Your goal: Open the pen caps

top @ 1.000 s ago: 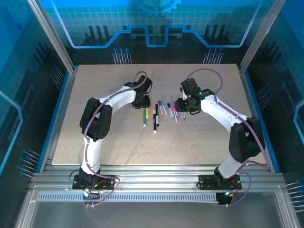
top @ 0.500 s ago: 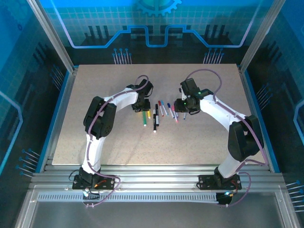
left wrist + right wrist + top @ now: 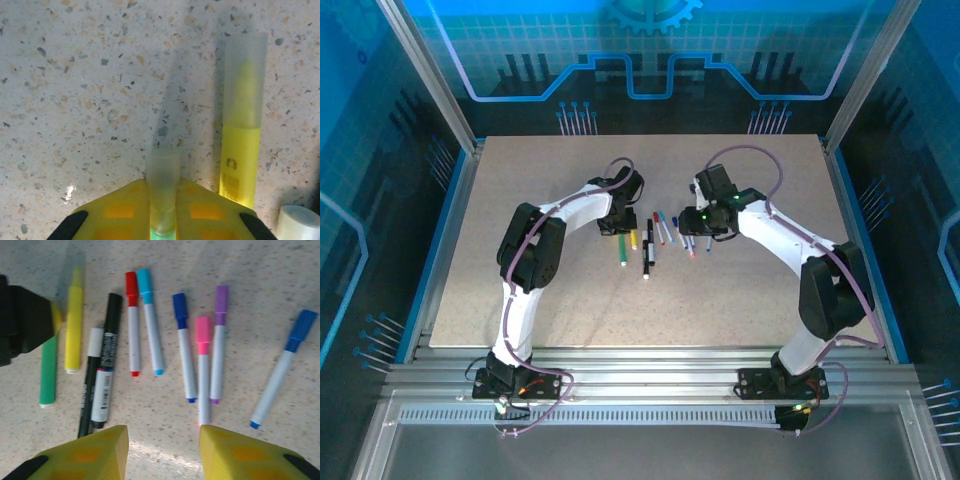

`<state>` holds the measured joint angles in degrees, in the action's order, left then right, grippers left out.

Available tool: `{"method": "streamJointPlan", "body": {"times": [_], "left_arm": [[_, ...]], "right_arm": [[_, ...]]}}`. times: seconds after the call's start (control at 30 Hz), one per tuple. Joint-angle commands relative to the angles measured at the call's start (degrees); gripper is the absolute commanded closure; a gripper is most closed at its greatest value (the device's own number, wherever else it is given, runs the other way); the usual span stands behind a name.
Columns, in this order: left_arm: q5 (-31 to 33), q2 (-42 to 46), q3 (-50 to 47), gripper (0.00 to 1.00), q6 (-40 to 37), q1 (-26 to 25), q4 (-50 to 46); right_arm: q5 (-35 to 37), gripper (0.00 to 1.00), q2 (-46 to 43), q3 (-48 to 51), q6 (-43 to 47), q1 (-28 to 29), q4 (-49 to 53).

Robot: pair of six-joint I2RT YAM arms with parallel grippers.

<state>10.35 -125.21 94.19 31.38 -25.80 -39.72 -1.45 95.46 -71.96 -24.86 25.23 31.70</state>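
On the speckled table (image 3: 740,300) your left gripper (image 3: 162,192) is clamped on the frosted cap (image 3: 162,165) of the green pen (image 3: 48,367), which is the pen most to the left in the row. The yellow fingers (image 3: 125,212) press on this cap from both sides, and a little green shows between them at the bottom edge of the left wrist view. Just to the right lies the yellow pen (image 3: 239,165), not touching, with the yellow pen's cap (image 3: 245,75) on it and pointing to the far side. Your right gripper (image 3: 162,440) has its jaws apart with nothing between them, and in the right wrist view the pens lie just beyond its fingertips. The pen caps that you see from there all sit on the far ends of their pens. Going to the right, there is the black cap (image 3: 114,302) of a thick marker, with a thin black pen beside it that carries a white cap (image 3: 95,341). Then come the red cap (image 3: 131,282) and the light blue cap (image 3: 143,280) side by side, the dark blue cap (image 3: 179,305), the pink cap (image 3: 202,330) and the purple cap (image 3: 221,299). Well apart at the far right is a blue cap (image 3: 302,325) on a tilted pen. In the top view the two grippers stand at the left part and the right part of the row, apart from each other.
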Motion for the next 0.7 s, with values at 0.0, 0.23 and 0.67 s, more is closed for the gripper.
{"method": "streamJointPlan", "body": {"times": [0.0, 0.23, 0.67], "left_arm": [[1.2, -2.4, 0.7, 1.00, -0.7, 0.0, 0.0], [2.6, 1.3, 1.5, 1.00, -1.4, 0.3, -1.8], [-4.9, 9.4, 0.8, 1.00, -0.4, 0.3, -1.3]], "right_arm": [[-3.8, 0.57, 1.2, 0.6, -1.3, 2.0, -2.2], [-8.4, 0.58, 2.6, 0.6, -3.1, 3.9, -5.4], [-15.2, 0.56, 2.1, 3.7, -6.3, 5.2, -12.8]]}}
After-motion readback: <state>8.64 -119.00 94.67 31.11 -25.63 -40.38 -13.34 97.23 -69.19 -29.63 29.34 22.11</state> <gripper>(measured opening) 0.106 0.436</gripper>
